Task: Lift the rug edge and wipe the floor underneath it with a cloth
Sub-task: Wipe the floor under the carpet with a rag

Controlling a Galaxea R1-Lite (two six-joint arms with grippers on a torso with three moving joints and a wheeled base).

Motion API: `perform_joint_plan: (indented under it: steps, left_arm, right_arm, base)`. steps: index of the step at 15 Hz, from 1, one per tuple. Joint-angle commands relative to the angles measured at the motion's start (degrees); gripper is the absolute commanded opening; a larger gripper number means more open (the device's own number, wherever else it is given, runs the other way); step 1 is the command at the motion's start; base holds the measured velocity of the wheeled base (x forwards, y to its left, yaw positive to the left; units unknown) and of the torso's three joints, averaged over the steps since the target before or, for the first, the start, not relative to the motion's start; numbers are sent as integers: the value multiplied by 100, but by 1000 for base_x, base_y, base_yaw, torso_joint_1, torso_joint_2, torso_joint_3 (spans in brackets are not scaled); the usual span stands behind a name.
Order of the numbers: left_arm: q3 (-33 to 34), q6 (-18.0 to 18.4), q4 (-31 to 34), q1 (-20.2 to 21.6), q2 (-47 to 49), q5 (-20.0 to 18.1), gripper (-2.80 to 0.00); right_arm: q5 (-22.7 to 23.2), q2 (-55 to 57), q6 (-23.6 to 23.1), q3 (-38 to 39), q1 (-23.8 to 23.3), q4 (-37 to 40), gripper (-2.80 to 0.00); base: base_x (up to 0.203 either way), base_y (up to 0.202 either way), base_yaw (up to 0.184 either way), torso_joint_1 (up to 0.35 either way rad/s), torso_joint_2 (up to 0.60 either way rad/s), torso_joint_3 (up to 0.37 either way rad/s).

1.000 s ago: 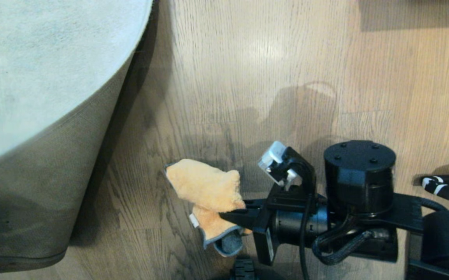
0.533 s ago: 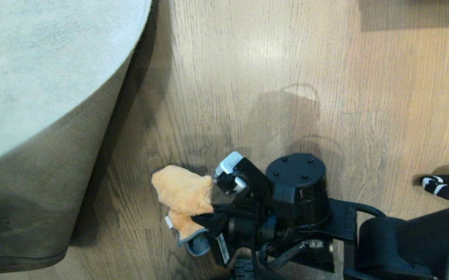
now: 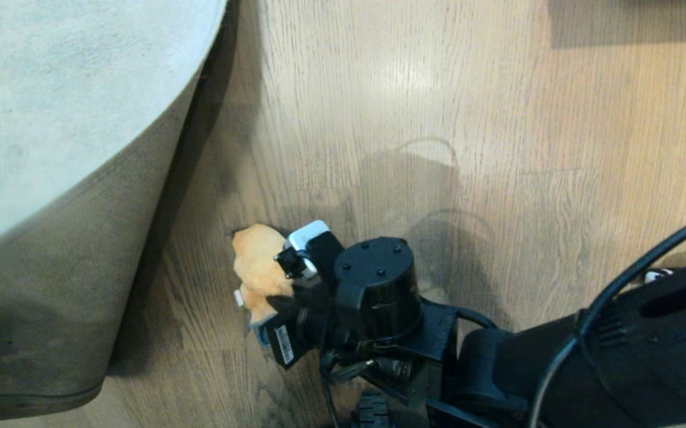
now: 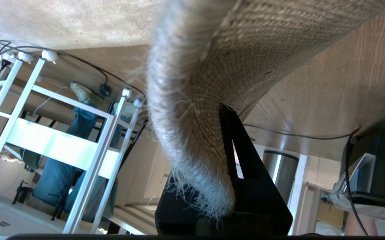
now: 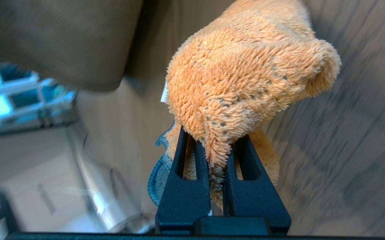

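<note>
Right gripper pinches the fuzzy orange cloth tight, bunched against the wood-grain floor. Left gripper clamps the frayed rug edge, woven tan underside peeled up.

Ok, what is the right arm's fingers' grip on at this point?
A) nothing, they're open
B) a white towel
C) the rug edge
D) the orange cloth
D: in the right wrist view the right gripper is pinched shut on the orange cloth, above the floor.
</note>
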Motion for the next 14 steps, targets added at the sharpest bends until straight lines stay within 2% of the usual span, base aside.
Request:
perform_joint_plan:
  steps: [1, 3, 9, 14]
  left_arm:
    - [6, 14, 14, 3, 11, 4, -280]
    - [13, 14, 14, 3, 12, 4, -280]
    - [22, 5, 14, 3, 55, 13, -280]
    - [40, -13, 14, 21, 55, 4, -280]
  right_arm:
    - [-174, 374, 1, -225, -30, -169, -280]
    - [-327, 473, 8, -345, -113, -199, -280]
    - [-353, 951, -34, -659, -186, -253, -280]
    - [-355, 1474, -205, -974, -212, -746, -280]
  base:
    - [0, 0, 0, 0, 0, 0]
    - [0, 0, 0, 0, 0, 0]
    - [0, 0, 0, 0, 0, 0]
    - [0, 0, 0, 0, 0, 0]
